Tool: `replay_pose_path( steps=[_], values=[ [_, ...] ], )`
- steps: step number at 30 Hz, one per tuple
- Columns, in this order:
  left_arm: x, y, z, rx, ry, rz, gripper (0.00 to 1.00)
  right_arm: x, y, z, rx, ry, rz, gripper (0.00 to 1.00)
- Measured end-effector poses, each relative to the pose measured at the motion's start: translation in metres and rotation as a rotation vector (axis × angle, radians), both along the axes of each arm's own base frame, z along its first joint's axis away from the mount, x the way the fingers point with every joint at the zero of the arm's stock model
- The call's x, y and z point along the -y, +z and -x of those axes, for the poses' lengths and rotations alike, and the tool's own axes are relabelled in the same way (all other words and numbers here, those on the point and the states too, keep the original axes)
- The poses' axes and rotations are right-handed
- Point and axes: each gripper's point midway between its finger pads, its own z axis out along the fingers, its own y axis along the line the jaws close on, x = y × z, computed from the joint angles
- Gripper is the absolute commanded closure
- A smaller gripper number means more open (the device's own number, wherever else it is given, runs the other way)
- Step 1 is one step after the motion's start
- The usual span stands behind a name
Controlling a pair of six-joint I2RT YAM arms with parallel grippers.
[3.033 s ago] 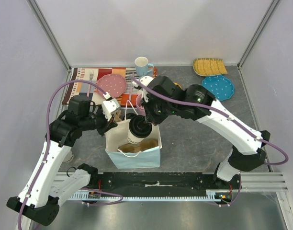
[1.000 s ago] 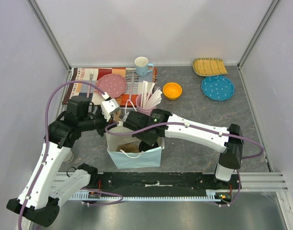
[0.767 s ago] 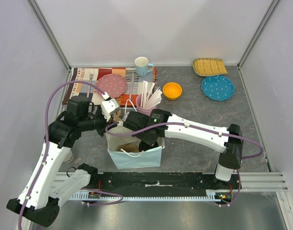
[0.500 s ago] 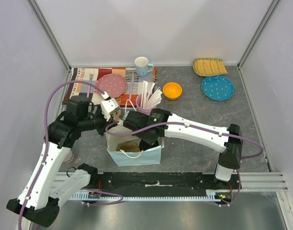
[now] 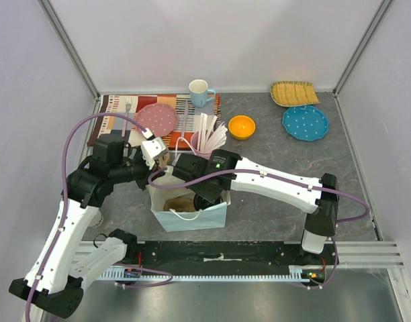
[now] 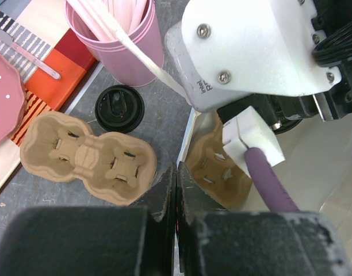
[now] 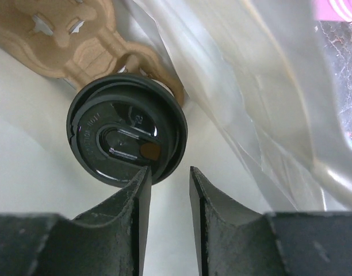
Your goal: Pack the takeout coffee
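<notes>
The takeout coffee (image 7: 125, 142) shows its round black lid from above, standing in a brown cardboard carrier (image 7: 78, 40) inside the light-blue paper bag (image 5: 192, 219). My right gripper (image 7: 169, 172) is down in the bag just beside the lid, open, with nothing between its fingers; the left fingertip overlaps the lid's edge. In the top view the right arm covers most of the cup. My left gripper (image 6: 177, 172) is shut on the bag's rim at its far left corner (image 5: 158, 161).
Behind the bag stand a pink cup of sticks (image 6: 115, 40), a loose black lid (image 6: 119, 107) and a second carrier (image 6: 87, 158). Farther back are a blue mug (image 5: 200, 90), pink plate (image 5: 156, 119), orange bowl (image 5: 242, 126), blue plate (image 5: 305, 123) and woven tray (image 5: 293, 92).
The right arm lowered the cup into the bag, then its jaws opened and let go of it. The left gripper kept its hold on the bag's rim.
</notes>
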Motion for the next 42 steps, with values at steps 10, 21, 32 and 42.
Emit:
replay_pose_path(
  steps=[10, 21, 32, 42],
  values=[
    [0.000, 0.000, 0.000, 0.000, 0.000, 0.001, 0.98, 0.001, 0.022, -0.001, 0.015, -0.007, -0.018, 0.44],
    [0.002, -0.002, 0.002, -0.014, -0.010, 0.004, 0.98, -0.010, 0.046, -0.003, 0.038, -0.022, -0.100, 0.35],
    [0.004, 0.003, -0.001, 0.002, -0.020, 0.020, 0.98, -0.019, 0.053, 0.003, 0.016, -0.005, -0.162, 0.30],
    [0.012, 0.017, -0.006, 0.055, -0.044, 0.060, 0.98, -0.031, 0.074, 0.009, 0.013, 0.011, -0.298, 0.28]
  ],
)
